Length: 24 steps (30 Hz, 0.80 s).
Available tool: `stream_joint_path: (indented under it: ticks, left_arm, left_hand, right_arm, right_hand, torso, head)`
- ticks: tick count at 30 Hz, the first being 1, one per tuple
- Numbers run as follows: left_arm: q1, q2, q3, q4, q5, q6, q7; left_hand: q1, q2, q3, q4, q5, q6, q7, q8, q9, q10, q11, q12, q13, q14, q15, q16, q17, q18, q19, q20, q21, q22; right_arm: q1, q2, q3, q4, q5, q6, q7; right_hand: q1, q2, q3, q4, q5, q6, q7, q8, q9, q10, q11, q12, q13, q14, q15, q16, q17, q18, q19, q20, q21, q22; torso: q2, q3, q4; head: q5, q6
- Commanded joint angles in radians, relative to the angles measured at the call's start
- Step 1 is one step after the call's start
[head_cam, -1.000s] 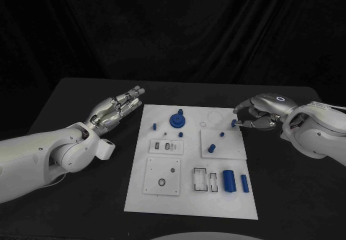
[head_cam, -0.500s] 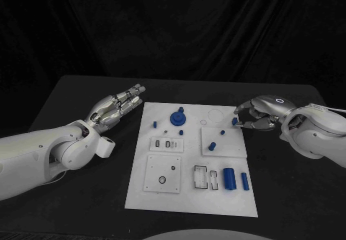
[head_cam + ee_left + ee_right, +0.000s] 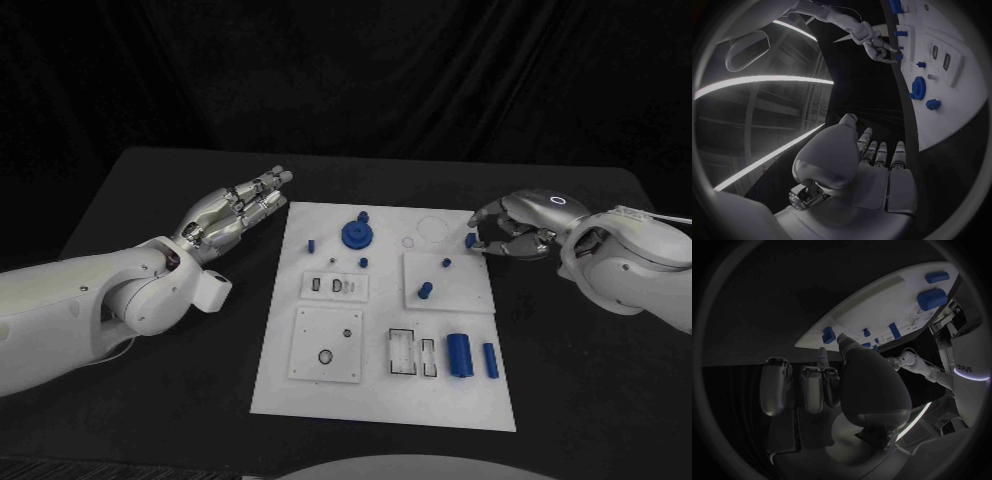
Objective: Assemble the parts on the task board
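Note:
The white task board [image 3: 329, 395] lies in the middle of the table. On it are a blue gear [image 3: 355, 236], several small blue pegs such as one [image 3: 424, 292] on a raised plate, a thick blue cylinder [image 3: 459, 355] and a slim one [image 3: 490, 360]. My right hand [image 3: 515, 228] is at the board's far right edge and has thumb and a finger open around a small blue part [image 3: 472, 240], not yet gripping it. The right wrist view has that small blue part [image 3: 828, 334] at the fingertips [image 3: 822, 355]. My left hand [image 3: 235, 215] hovers open, just off the board's left edge, holding nothing.
The board carries raised white plates with slots [image 3: 335, 288] and holes [image 3: 326, 357]. Black table [image 3: 173, 400] surrounds the board on all sides. In the left wrist view, my left hand [image 3: 873, 165] points along the board's edge [image 3: 942, 135].
The right hand has lowered very slightly toward the small blue part at the board's right edge. The left hand has stayed where it was.

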<state>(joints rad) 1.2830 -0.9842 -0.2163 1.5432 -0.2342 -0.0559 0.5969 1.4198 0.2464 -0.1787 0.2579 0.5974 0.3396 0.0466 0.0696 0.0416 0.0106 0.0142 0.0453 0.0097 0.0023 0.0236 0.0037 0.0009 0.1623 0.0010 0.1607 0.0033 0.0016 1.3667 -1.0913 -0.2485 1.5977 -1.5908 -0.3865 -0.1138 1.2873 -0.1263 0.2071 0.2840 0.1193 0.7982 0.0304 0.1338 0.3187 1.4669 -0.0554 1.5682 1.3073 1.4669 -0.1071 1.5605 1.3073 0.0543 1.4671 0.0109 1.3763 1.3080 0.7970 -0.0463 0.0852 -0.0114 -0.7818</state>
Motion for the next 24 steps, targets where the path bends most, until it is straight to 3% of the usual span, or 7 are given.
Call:
stream_joint_path:
  ticks: [1, 11, 24]
  left_arm:
    - [0.0, 0.002, 0.001, 0.001, -0.002, 0.016, 0.01]
    - [0.0, 0.005, 0.001, -0.002, -0.002, 0.019, 0.01]
    - [-0.001, 0.006, 0.001, -0.003, -0.002, 0.024, 0.008]
  left_hand:
    - [0.007, 0.0, 0.004, 0.0, 0.005, 0.004, 0.002, 0.004, 0.001, -0.002, 0.008, -0.001, 0.001, -0.002, 0.007, -0.004, -0.001, 0.019, -0.001, 0.009, -0.003, -0.002]
    - [0.007, 0.0, 0.005, 0.0, 0.005, 0.005, 0.002, 0.004, 0.001, -0.002, 0.008, -0.001, 0.001, -0.002, 0.008, -0.004, -0.001, 0.019, -0.001, 0.01, -0.003, -0.002]
    - [0.007, 0.0, 0.005, 0.0, 0.005, 0.003, 0.002, 0.004, 0.001, -0.002, 0.008, -0.001, 0.001, -0.002, 0.01, -0.004, -0.001, 0.019, -0.001, 0.011, -0.003, -0.002]
  right_arm:
    - [-0.004, 0.004, 0.0, -0.006, -0.002, -0.014, -0.004]
    - [-0.014, 0.021, 0.0, -0.028, -0.002, -0.019, -0.001]
    - [-0.022, 0.035, 0.0, -0.046, -0.002, -0.023, 0.0]
  right_hand:
    - [0.015, 0.001, 0.007, -0.002, 0.004, 0.012, 0.001, 0.007, 0.003, 0.104, 0.001, 0.003, 0.263, 0.101, 0.0, -0.005, 0.249, -0.01, 0.019, -0.004, -0.003, 0.205]
    - [0.03, 0.005, 0.009, -0.003, 0.017, 0.035, 0.004, 0.024, 0.01, 0.104, 0.003, 0.003, 0.263, 0.1, 0.001, -0.005, 0.249, -0.01, 0.018, -0.003, -0.004, 0.205]
    - [0.053, 0.013, 0.013, -0.011, 0.04, 0.076, 0.007, 0.051, 0.026, 0.104, 0.005, 0.003, 0.263, 0.1, 0.003, -0.007, 0.247, -0.01, 0.016, -0.001, -0.007, 0.204]
  torso:
    - [0.0, 0.0004, 0.0009]
    - [0.001, -0.0002, -0.0007]
    - [0.0, -0.0001, -0.0006]
  head:
    - [-0.001, 0.001]
    - [0.001, 0.005]
    - [-0.002, -0.003]
